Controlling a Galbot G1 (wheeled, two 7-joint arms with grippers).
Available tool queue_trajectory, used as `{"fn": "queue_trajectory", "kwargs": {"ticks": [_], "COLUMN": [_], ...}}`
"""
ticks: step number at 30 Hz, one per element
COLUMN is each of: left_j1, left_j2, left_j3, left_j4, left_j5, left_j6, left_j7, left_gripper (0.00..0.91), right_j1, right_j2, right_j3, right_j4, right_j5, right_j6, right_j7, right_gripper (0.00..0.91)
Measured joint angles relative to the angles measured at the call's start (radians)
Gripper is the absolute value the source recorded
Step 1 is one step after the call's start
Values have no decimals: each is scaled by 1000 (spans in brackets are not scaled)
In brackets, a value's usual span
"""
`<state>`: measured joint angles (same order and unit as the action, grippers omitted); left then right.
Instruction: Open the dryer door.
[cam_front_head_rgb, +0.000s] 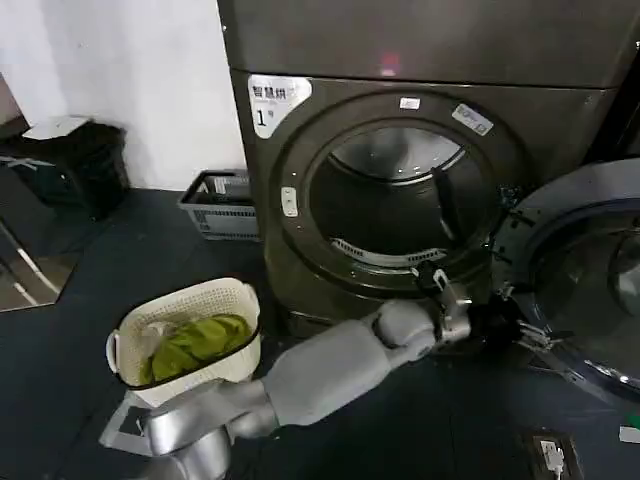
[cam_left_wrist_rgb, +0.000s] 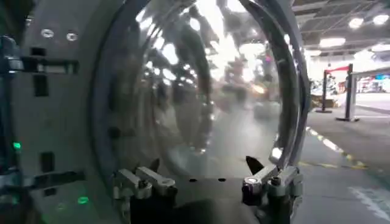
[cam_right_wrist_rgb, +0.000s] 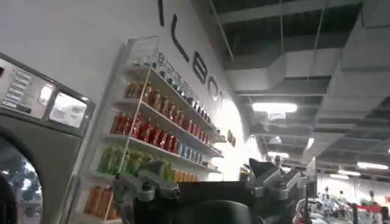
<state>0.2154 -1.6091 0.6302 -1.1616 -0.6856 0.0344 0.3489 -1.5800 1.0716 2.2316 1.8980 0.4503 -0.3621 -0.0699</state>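
Note:
The dark grey-brown dryer (cam_front_head_rgb: 400, 60) with a white "1" sticker (cam_front_head_rgb: 270, 100) has its round mouth (cam_front_head_rgb: 400, 210) uncovered. The dryer door (cam_front_head_rgb: 590, 290) stands swung out to the right, grey inner side and domed glass facing me. My left arm reaches across from the lower left, and my left gripper (cam_front_head_rgb: 525, 328) sits at the door's lower near edge. In the left wrist view the door's glass dome (cam_left_wrist_rgb: 201, 91) is close ahead and the left gripper (cam_left_wrist_rgb: 204, 165) is open, nothing between its fingers. The right gripper (cam_right_wrist_rgb: 204, 170) is open too, aimed up and away.
A white laundry basket (cam_front_head_rgb: 130, 335) with green clothes stands on the dark floor at the left. A grey crate (cam_front_head_rgb: 222, 203) and a black bin (cam_front_head_rgb: 70, 165) sit by the white wall. The right wrist view shows a shelf of bottles (cam_right_wrist_rgb: 152, 128) beside another machine (cam_right_wrist_rgb: 36, 122).

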Motion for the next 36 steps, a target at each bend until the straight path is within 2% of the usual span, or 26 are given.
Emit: {"fn": "queue_trajectory", "kwargs": {"ticks": [14, 22, 36], "left_j1": [0, 6, 25], "left_j2": [0, 0, 0], "left_j3": [8, 36, 28], "left_j4": [-24, -57, -115], "left_j5": [-43, -87, -104], "left_j6": [-59, -163, -274], "left_j7": [-20, -17, -33], "left_gripper": [907, 907, 907], "right_j1": [-14, -15, -11], "right_j2": [-1, -2, -5], "right_j3": [10, 9, 2], "right_j4": [-3, -1, 15], "right_j5": [1, 4, 4], "right_j6": [8, 10, 14], "right_j7": [-20, -23, -40], "right_gripper": [907, 907, 907]}}
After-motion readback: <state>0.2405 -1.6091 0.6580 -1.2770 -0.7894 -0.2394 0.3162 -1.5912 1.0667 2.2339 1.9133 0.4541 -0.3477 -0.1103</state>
